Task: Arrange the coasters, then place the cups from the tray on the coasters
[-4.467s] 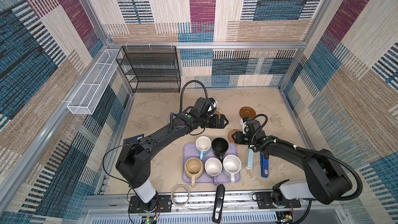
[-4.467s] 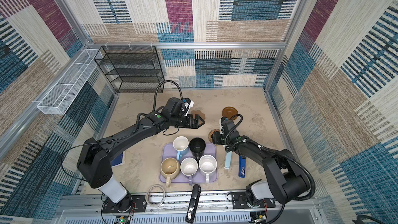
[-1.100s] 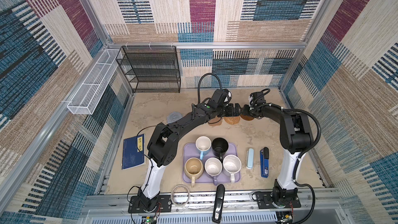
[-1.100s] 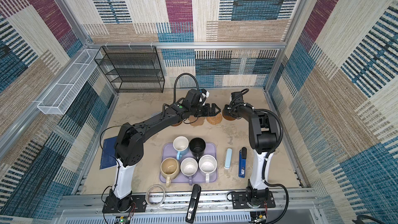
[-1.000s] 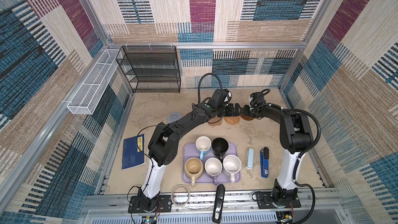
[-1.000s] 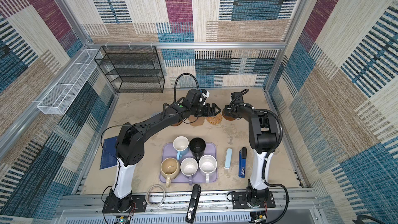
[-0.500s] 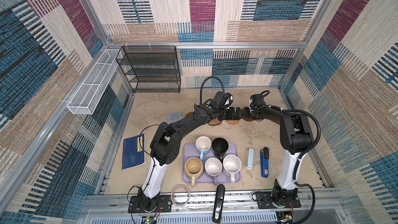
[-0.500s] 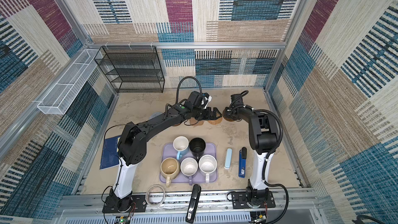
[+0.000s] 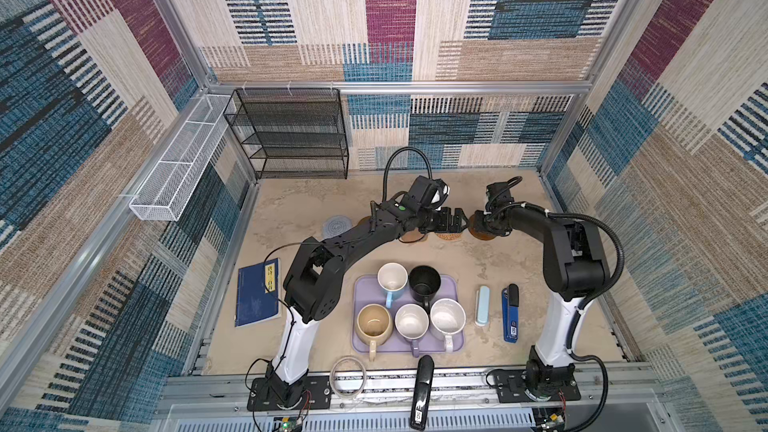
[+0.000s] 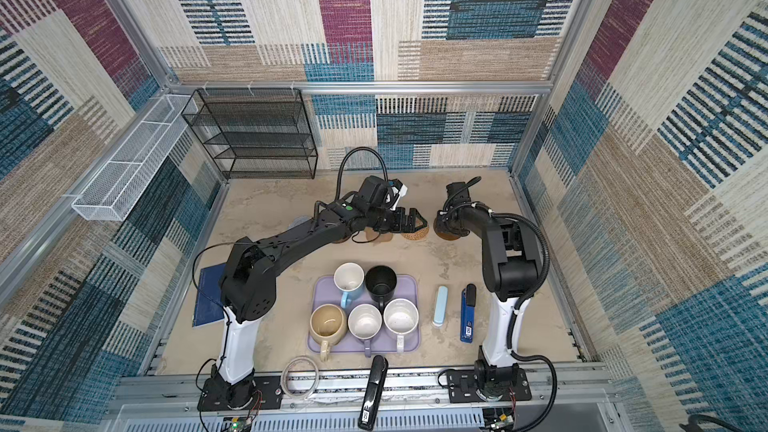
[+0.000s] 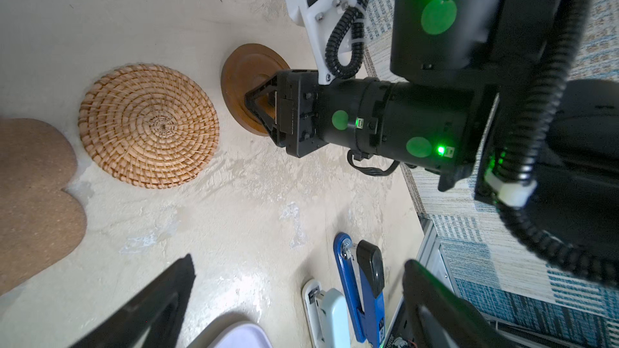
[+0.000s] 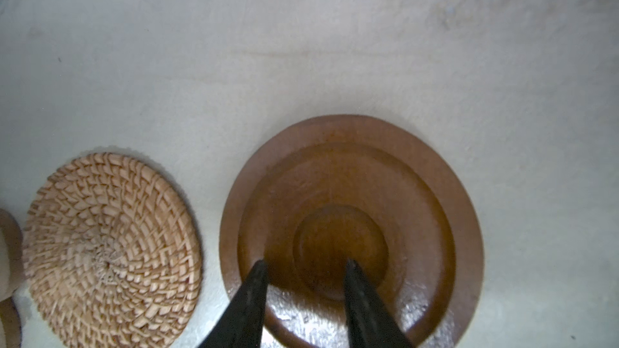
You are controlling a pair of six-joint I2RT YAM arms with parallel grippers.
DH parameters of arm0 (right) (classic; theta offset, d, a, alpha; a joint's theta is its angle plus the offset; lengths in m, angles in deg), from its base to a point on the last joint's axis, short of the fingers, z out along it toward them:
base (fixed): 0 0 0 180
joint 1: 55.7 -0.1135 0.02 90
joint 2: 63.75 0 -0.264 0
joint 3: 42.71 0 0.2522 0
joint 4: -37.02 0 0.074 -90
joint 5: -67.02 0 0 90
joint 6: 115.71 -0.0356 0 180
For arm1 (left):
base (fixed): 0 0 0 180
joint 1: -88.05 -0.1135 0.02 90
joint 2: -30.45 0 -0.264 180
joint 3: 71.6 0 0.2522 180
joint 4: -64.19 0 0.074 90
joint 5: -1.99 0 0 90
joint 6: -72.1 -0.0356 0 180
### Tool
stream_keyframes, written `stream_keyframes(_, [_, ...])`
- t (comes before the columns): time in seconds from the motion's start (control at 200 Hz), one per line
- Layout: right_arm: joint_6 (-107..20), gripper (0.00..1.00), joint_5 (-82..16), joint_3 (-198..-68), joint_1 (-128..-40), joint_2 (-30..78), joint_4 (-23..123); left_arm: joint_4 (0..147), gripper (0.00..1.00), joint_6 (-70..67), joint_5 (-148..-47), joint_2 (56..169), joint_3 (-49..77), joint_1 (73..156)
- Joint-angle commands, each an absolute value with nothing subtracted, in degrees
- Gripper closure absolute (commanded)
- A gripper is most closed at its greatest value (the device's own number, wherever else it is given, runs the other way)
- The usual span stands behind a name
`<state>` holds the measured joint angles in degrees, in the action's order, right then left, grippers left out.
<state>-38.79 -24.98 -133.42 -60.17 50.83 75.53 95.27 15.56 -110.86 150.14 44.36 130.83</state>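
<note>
5 cups (image 9: 411, 320) wait untouched: left gripper (image 9: 457, 220) has opened wide by the rattan coaster (image 11: 149, 125); right gripper (image 12: 304, 262), half-open and empty, now touches the wooden disc (image 12: 351, 195) beside it, likely finishing the row.

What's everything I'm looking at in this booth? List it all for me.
tray: one, lavender, front middle.
mugs: five, light blue, black, beige, lavender, white, on the tray.
coasters: five, blue-grey, brown, tan paw, rattan, brown, rowed behind the tray.
staplers: three, pale blue and blue right of tray, black on front rail.
book: one, dark blue, left of tray.
tape ring: one, clear, front rail.
shelf: one, black wire, back.
basket: one, white wire, left wall.
left gripper: one, black, open, over the coaster row.
right gripper: one, black, open, tips on the last brown coaster.
</note>
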Motion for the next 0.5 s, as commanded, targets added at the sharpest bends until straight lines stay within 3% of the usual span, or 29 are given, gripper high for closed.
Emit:
stream_keyframes(0.0, [-39.0, 0.59, -27.2, -135.0, -60.3, 52.2, 79.1, 93.9, 0.0, 14.8, -111.2, 149.1, 43.7, 130.9])
stream_keyframes(0.18, [-39.2, 0.57, -26.5, -134.9, -60.3, 49.7, 78.3, 93.6, 0.0, 16.1, -109.2, 146.7, 41.7, 130.9])
stream_keyframes(0.496, [-37.7, 0.38, -29.3, -138.2, -60.4, 46.5, 78.1, 89.7, 0.0, 16.8, -104.5, 132.1, 30.7, 131.1])
